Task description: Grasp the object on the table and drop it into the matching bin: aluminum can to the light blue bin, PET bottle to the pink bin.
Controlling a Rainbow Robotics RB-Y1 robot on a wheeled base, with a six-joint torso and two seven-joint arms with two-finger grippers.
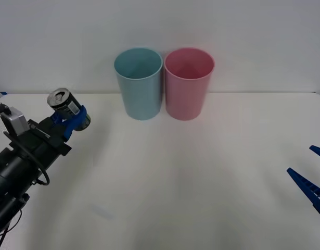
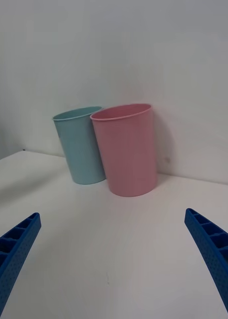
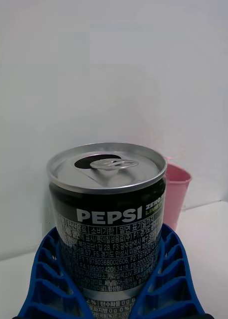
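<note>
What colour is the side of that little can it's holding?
Black with white print, under a silver top; the small metal drink can shows best in the left wrist view.

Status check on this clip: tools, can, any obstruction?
Left tool shut on aluminum can, lifted left of light blue bin. Right tool open, idle at right edge. Path to bin unobstructed.

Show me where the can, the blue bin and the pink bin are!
aluminum can (image 3: 106,219), left wrist view, on its dark printed side.
light blue bin (image 1: 141,96), front view, on its outer wall.
pink bin (image 1: 187,99), front view, on its outer wall.
</note>
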